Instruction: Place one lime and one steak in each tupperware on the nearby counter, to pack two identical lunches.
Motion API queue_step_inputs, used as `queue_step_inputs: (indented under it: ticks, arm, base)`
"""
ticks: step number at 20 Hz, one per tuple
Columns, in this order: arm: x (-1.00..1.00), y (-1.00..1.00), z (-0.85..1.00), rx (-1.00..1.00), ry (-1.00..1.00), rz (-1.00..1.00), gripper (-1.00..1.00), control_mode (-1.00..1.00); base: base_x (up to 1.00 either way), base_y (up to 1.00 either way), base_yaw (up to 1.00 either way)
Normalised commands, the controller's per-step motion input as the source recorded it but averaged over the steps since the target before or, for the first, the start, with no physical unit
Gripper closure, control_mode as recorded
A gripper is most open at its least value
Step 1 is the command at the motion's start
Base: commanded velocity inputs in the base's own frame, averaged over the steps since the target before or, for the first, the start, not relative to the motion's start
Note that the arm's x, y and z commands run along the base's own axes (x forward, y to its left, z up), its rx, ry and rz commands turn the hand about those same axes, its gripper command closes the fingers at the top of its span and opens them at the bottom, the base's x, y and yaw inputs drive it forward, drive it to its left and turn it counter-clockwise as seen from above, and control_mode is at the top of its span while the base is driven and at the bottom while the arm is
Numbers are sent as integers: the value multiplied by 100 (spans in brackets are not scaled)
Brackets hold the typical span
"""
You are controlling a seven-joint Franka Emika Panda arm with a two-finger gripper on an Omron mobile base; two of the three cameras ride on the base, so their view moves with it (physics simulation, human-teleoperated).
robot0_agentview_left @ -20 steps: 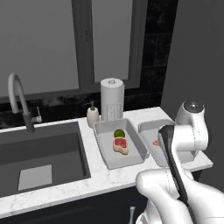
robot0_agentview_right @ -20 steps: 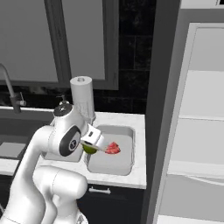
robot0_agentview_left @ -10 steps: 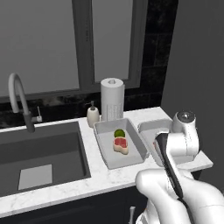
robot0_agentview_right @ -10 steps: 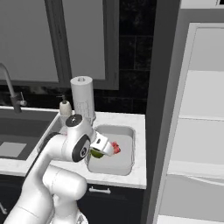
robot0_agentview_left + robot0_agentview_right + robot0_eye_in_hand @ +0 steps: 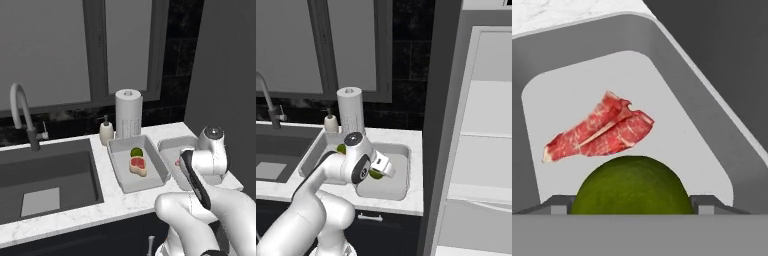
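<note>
- Holding: gripper closed on a lime, poised above the right-hand tupperware on the counter.
- Contents, right tray: flat pink-red steak lying on its floor, left of centre in the hand view.
- Contents, left tupperware: second lime touching a thicker steak; apparently complete.
- Risk: released from this height, the round lime may roll, bounce off the steak, or possibly clear the rim.

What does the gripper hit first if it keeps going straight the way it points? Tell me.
Probably the bare floor of the right tupperware, just beside the flat steak. The gripper, shut on a lime, points down into that tray; depth is uncertain.
</note>
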Motion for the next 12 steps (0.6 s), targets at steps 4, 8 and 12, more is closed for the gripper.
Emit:
queue_step_inputs:
  ticks: [4,8,12]
  arm:
    - [42,0,-36,0,0,0,-100,-100]
    - [36,0,-23,0,3,0,-100,-100]
    - [8,2,4,0,2,0,-100,-100]
  base:
    - [0,0,0]
    - [0,0,0]
    - [0,0,0]
